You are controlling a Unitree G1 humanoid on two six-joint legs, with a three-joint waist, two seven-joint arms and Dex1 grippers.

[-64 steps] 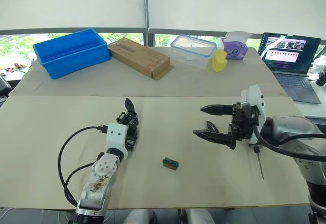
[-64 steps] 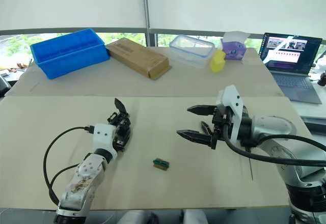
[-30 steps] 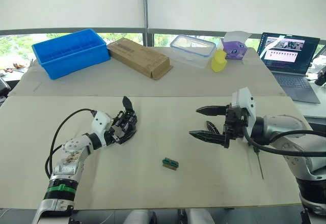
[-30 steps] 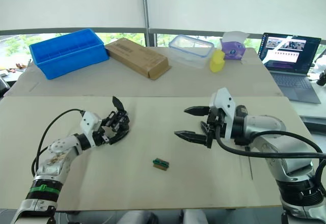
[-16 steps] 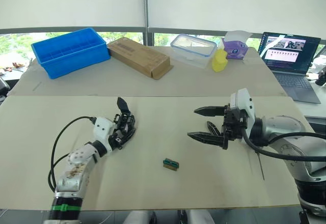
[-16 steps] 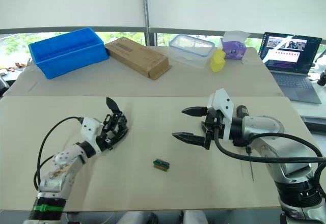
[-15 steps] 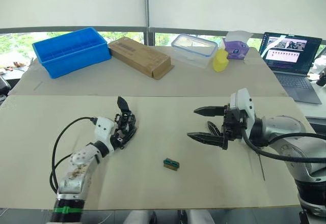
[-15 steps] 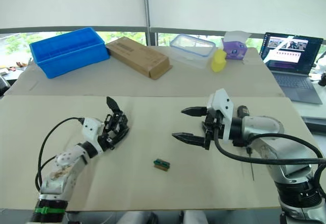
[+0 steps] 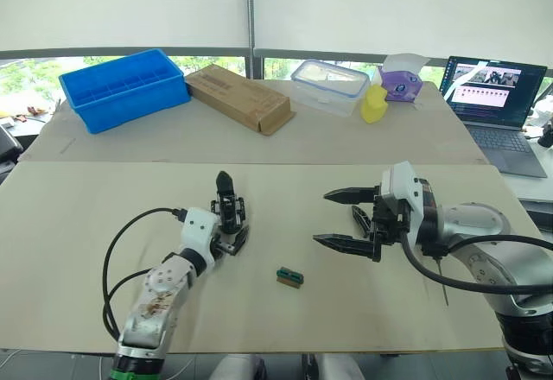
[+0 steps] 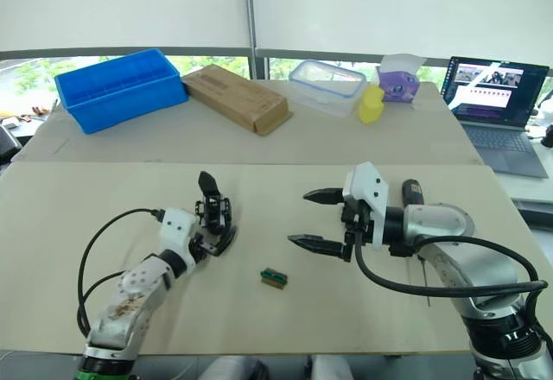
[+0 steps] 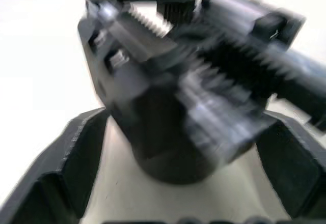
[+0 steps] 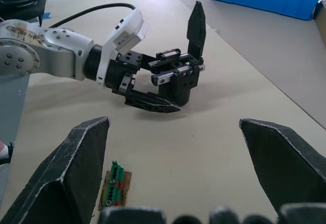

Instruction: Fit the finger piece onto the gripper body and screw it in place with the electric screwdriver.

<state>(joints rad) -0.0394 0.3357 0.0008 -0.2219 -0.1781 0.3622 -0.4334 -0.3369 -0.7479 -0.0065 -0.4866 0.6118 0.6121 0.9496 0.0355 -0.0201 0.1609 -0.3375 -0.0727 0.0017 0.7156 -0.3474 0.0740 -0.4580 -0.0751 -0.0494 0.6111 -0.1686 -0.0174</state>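
An office or lab: laptop (image 9: 492, 86), blue bin (image 9: 125, 88), window blinds (image 9: 121, 4).

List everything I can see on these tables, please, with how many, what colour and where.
gripper body: one, black, near table, one finger pointing up, between the left gripper's open fingers, not held
small block: one, green and brown, near table, front middle
screwdriver: one, dark, near table, behind the right arm
finger piece: one, black, near table, between the right gripper's fingers, not held
bin: one, blue, far table
cardboard box: one, brown, far table
lidded container: one, clear, far table
yellow object: one, far table
tissue box: one, purple, far table
laptop: one, open, far right
left gripper: open around the gripper body
right gripper: open
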